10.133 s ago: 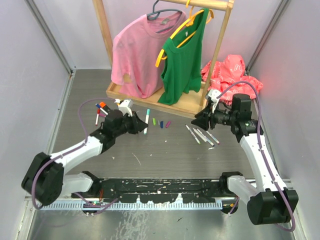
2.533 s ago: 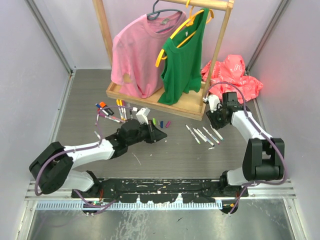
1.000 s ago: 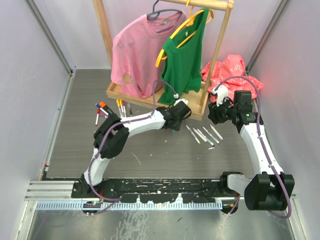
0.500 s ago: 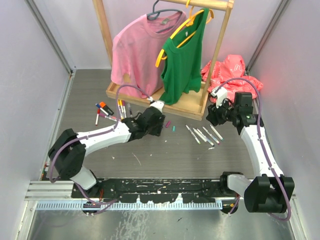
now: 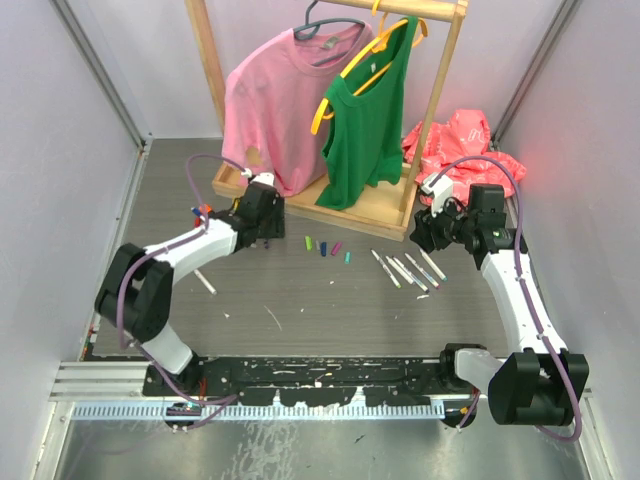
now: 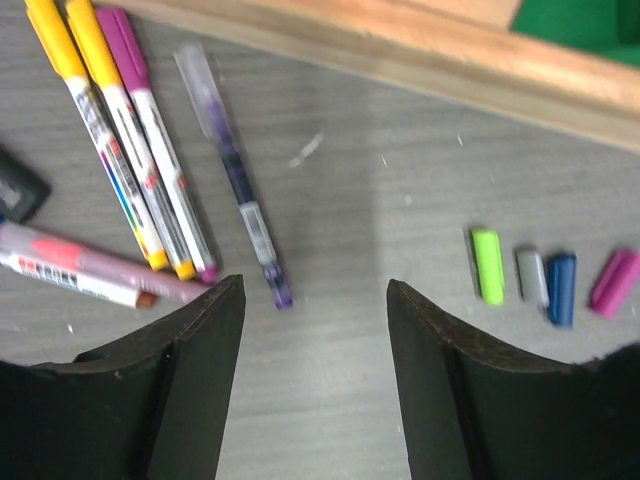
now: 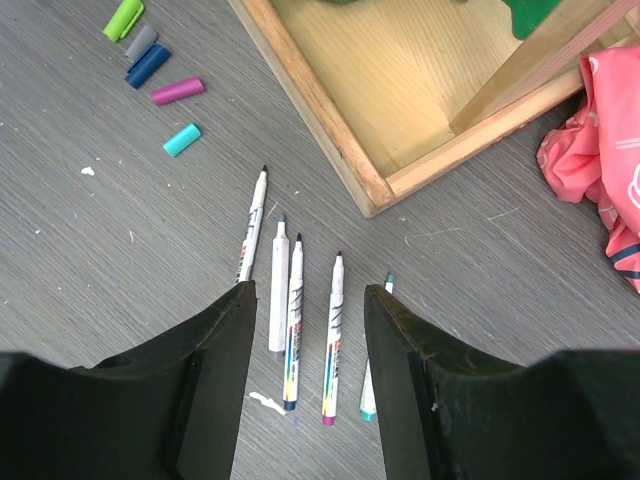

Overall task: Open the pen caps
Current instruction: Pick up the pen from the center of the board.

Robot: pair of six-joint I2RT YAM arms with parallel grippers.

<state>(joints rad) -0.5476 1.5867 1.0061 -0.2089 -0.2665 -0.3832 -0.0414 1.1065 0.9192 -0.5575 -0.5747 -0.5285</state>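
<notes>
The left gripper is hovering low over the left part of the tabletop, just in front of the wooden rack base. Its fingers are standing apart with nothing between them. Below it, capped markers are lying side by side. Two are wearing yellow caps and one a fitted magenta cap. Just beside them a purple pen is lying under a clear cap.

The loose pen caps are lying in a short row at the middle of the tabletop, near the rack base and to the right of the left gripper. The green cap, grey cap, blue cap and loose magenta cap are sitting close together. A teal cap is lying a little apart, nearer and further right.

The right gripper is hanging over the right side of the tabletop near the rack's right corner. Its fingers are also standing apart and holding nothing. Under it, five uncapped markers are lying roughly parallel with their tips bare. A pink bag is lying at the far right beside the rack. A pink shirt and a green top are hanging above the base.
</notes>
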